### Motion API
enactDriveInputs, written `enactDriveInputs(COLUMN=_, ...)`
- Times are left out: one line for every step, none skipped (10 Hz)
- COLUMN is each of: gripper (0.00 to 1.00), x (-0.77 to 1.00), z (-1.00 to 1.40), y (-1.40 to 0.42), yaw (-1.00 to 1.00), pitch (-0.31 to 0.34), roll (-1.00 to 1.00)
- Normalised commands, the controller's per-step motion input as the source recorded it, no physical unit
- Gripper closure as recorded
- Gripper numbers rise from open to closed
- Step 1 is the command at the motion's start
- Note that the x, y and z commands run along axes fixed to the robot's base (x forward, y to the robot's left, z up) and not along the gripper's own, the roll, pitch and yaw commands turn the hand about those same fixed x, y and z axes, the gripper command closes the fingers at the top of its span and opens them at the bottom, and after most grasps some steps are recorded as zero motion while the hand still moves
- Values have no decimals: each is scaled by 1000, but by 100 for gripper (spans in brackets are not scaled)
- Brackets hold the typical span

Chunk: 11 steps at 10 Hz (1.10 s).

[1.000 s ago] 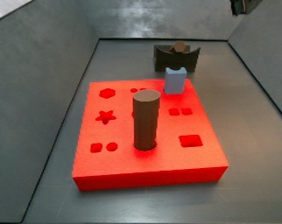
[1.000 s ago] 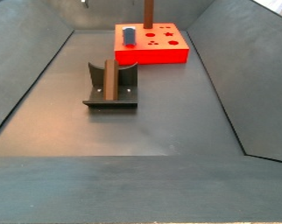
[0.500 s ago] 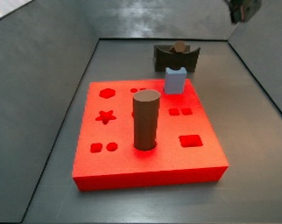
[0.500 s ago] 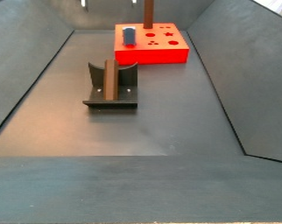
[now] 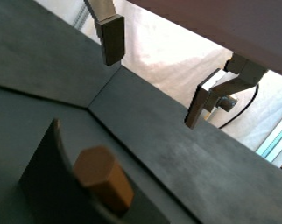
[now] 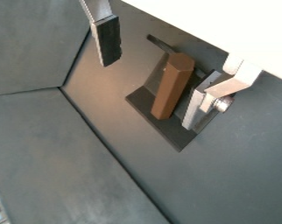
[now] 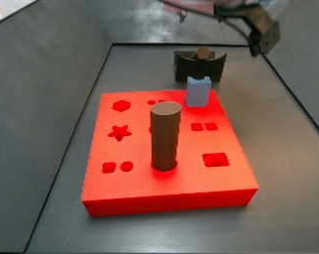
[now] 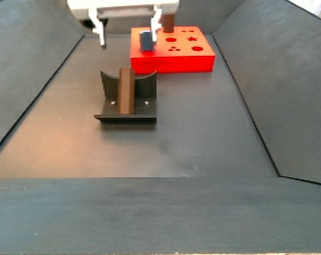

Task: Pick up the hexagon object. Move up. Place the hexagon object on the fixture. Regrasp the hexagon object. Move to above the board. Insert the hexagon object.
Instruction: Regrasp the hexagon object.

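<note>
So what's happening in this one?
The Panda's gripper hangs open and empty above the floor, between the fixture and the board. The hexagon object leans on the fixture, not gripped. The board already holds a dark brown cylinder and a pale-blue peg.

One gripper (image 8: 126, 38), hanging open above the fixture, with two fingers (image 6: 107, 39) on it. One fixture (image 8: 124, 108). One hexagon object (image 6: 169, 83), one only. One board (image 7: 129, 193). Standing on the board are two pegs: one dark cylinder (image 7: 165, 137) and one pale-blue peg (image 7: 198, 91).
</note>
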Motion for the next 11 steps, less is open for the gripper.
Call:
enactDriveInputs(gripper=0, x=100, z=-1000, y=34, yaw=33, pitch=-86, roll=67)
enactDriveInputs(gripper=0, x=108, z=-1000, y=30, yaw=14, pitch=-77, roll=66)
enactDriveInputs(gripper=0, x=120, z=-1000, y=20, yaw=-2, pitch=-58, roll=62)
enactDriveInputs(gripper=0, x=128, z=-1000, y=20, yaw=-11, pitch=-45, roll=58)
enactDriveInputs(gripper=0, x=120, z=-909, y=15, yaw=-12, pitch=-28, roll=56)
enactDriveInputs(gripper=0, x=104, z=-764, y=6, yaw=-7, pitch=-14, roll=59)
enactDriveInputs(gripper=0, x=89, z=-589, y=0, yaw=4, pitch=-6, roll=59)
enactDriveInputs(gripper=0, x=82, z=-461, y=-2, yaw=11, pitch=-2, roll=57)
enactDriveInputs(gripper=0, x=79, z=-334, y=-3, yaw=22, pitch=1, roll=53)
enactDriveInputs(gripper=0, x=57, z=-226, y=-10, yaw=31, pitch=13, roll=47)
enactDriveInputs(gripper=0, x=21, z=-188, y=-28, yaw=24, pitch=6, roll=55)
